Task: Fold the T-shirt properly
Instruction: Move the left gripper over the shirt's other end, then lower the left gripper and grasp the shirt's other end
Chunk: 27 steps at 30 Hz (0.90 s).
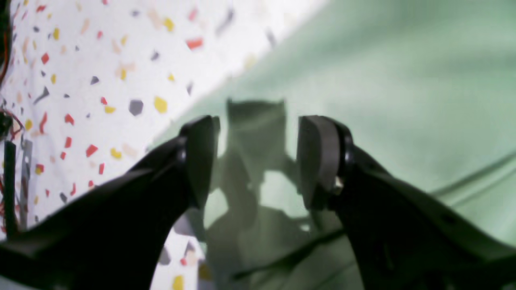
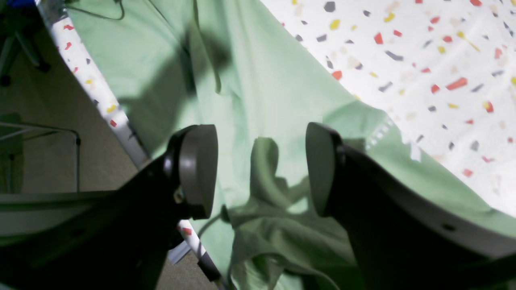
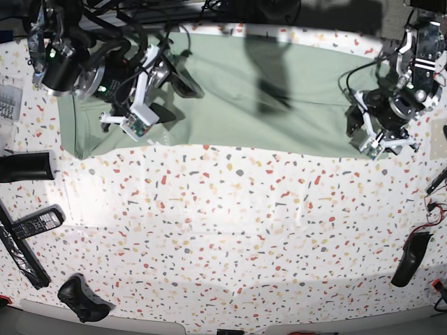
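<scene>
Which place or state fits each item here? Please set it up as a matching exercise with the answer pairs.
Column one:
1. T-shirt
2. left gripper
3. right gripper
4. remote control

Column two:
A. open above bunched cloth at the table's edge
B. lying on bare tabletop, away from the cloth
C. spread along the table's far side
D. open over flat cloth beside its edge

Pairs: 1-C, 2-D, 3-A, 4-B
</scene>
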Motion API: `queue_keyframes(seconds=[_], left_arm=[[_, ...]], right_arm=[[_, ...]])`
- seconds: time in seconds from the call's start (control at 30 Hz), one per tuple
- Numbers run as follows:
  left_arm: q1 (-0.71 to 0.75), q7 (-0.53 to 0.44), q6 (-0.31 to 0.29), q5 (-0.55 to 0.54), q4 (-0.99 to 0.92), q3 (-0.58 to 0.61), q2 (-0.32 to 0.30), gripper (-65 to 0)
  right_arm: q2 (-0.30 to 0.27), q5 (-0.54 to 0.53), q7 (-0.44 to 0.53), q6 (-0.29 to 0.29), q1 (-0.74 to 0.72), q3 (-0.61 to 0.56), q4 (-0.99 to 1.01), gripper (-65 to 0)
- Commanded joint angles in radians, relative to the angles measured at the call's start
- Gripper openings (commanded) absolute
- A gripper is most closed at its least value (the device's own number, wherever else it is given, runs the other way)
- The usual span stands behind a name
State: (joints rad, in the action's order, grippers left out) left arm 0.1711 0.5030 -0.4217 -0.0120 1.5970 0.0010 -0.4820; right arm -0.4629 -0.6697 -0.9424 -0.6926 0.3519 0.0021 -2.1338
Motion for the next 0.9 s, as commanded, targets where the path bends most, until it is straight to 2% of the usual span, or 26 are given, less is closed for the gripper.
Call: queue_keyframes(seconds=[0.0, 0.07, 0.17, 0.33, 0.57, 0.6, 0.73, 0.77, 0.87], left_arm=[[-0.026, -0.001, 0.032, -0.019, 0.025, -0.008, -0.018, -34.5], [-0.048, 0.062, 0.061, -0.066, 0.027, -0.008, -0.017, -34.5], [-0.061, 0.155, 0.06, -0.087, 0.024, -0.008, -0.018, -34.5], [-0.061, 0.179, 0.059, -0.093, -0.043, -0.008, -0.02, -34.5], [-0.058, 0.153, 0.06, -0.14, -0.182, -0.008, -0.02, -35.5], [-0.058, 0.15, 0.059, -0.14, -0.176, -0.008, -0.019, -38.9], [-0.058, 0.148, 0.06, -0.139, -0.098, -0.008, -0.02, -60.5], [-0.058, 0.148, 0.059, -0.139, -0.073, -0.008, -0.02, -62.8], [-0.058, 0.148, 0.06, -0.139, 0.008, -0.008, -0.02, -64.4]], right_arm=[[-0.008, -0.015, 0.022, -0.006, -0.005, 0.005, -0.018, -31.2], [-0.008, -0.015, 0.022, -0.006, -0.005, 0.005, -0.018, -31.2], [-0.008, -0.015, 0.023, -0.006, -0.005, 0.005, -0.018, -31.2], [-0.008, -0.015, 0.022, -0.006, -0.005, 0.005, -0.018, -31.2], [-0.008, -0.015, 0.023, -0.006, -0.005, 0.005, -0.018, -31.2], [-0.008, -0.015, 0.023, -0.006, -0.005, 0.005, -0.018, -31.2], [-0.008, -0.015, 0.023, -0.006, -0.005, 0.005, -0.018, -31.2], [-0.008, -0.015, 0.023, -0.006, -0.005, 0.005, -0.018, -31.2], [-0.008, -0.015, 0.023, -0.006, -0.005, 0.005, -0.018, -31.2]])
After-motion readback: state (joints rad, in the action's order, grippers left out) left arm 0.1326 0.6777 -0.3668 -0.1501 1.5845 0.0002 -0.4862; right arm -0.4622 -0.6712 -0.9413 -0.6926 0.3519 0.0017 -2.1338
